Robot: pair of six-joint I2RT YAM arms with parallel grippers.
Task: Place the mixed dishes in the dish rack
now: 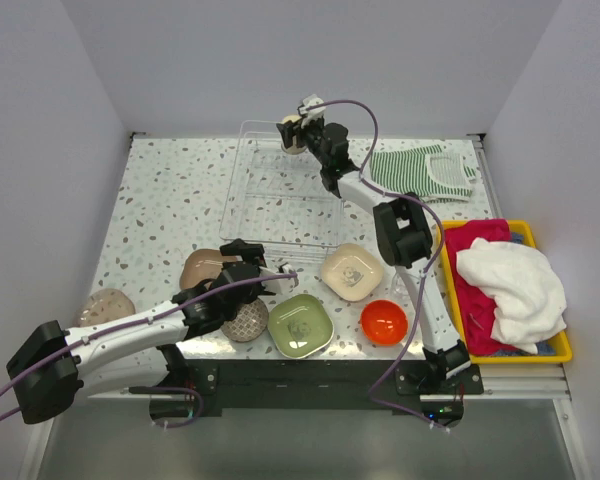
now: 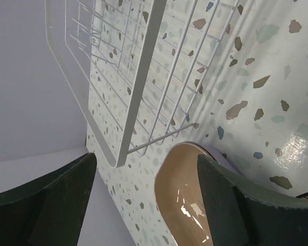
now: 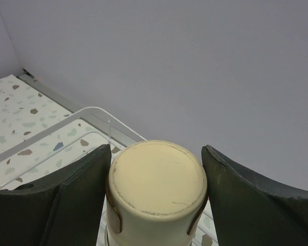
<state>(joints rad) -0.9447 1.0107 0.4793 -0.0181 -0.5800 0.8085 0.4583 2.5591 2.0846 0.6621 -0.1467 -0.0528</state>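
The right gripper (image 1: 302,128) stands at top centre of the overhead view, its jaws part-spread and pressed against both sides of one cream cup (image 3: 156,179), which it holds base-up with the long axis upright. The dish rack (image 1: 280,195) lies directly beneath and extends toward the lower frame. The cup hangs over the rack's far rim, so the right arm is judged the nearer for this placement. The left gripper (image 1: 270,273) is wide open and grips nothing. The brown plate (image 1: 202,268) lies on the table well below its fingers, just below the rack's near edge. Count: three rounded-square plates, namely the brown plate, the cream plate (image 1: 351,271) and the green plate (image 1: 300,325); two bowls, namely the orange-red bowl (image 1: 384,321) and the grey patterned bowl (image 1: 245,322); one pale round plate (image 1: 105,307); one cup; one rack.
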